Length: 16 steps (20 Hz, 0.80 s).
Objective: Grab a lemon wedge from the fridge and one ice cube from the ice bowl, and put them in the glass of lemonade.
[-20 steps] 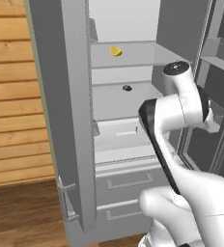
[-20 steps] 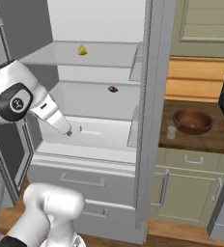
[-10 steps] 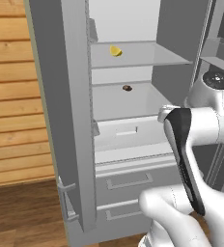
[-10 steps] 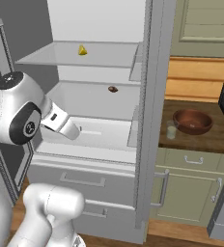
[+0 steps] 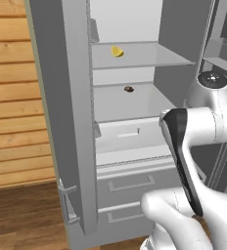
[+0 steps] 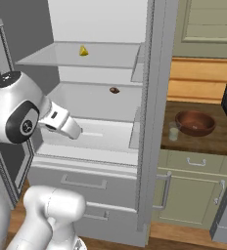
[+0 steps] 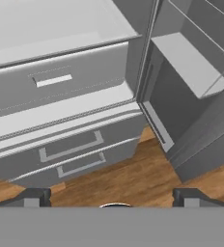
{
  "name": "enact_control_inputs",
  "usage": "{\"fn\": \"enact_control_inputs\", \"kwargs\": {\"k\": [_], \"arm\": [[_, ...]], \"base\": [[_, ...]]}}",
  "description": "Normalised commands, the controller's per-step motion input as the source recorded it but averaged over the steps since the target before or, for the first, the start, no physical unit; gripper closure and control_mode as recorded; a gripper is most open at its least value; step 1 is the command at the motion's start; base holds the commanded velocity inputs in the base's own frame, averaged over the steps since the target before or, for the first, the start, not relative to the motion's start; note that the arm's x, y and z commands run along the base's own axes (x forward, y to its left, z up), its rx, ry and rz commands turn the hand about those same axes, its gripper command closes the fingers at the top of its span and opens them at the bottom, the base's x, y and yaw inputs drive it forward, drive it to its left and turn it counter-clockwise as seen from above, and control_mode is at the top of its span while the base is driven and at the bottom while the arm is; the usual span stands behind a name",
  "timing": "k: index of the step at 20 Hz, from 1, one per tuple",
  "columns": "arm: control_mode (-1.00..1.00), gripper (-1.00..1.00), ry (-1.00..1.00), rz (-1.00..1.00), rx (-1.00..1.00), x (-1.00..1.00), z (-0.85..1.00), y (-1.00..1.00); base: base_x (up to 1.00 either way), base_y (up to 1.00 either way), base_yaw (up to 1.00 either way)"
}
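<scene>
The gripper (image 7: 112,200) is pointing down toward the fridge's lower drawers (image 7: 70,149), its two fingertips standing wide apart with nothing between them. The arm is sitting low, well below the target. The fridge (image 6: 149,122) is standing open. The lemon wedge (image 6: 83,50) is lying on the top shelf (image 6: 61,57), above a small dark brown lump (image 6: 114,90). The wedge is probably light, soft and slippery, so pinching across its flat faces would likely hold best. On the counter (image 6: 218,141) the glass of lemonade (image 6: 173,133) is standing just beside the ice bowl (image 6: 195,122).
</scene>
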Motion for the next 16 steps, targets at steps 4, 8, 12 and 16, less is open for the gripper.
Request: {"fn": "enact_control_inputs", "kwargs": {"k": [4, 8, 12, 16], "arm": [[-1.00, -1.00, -0.04, 0.10, 0.00, 0.00, 0.00, 0.00], [1.00, -1.00, -0.05, 0.06, 0.00, -0.02, 0.00, -0.01], [1.00, -1.00, 0.00, 0.00, 0.00, 0.00, 0.00, 0.00], [1.00, -1.00, 0.00, 0.00, 0.00, 0.00, 0.00, 0.00]], "base": [[0.00, 0.00, 0.00], [0.04, 0.01, 0.09], [0.43, 0.15, 0.02], [0.83, 0.08, -0.01]]}}
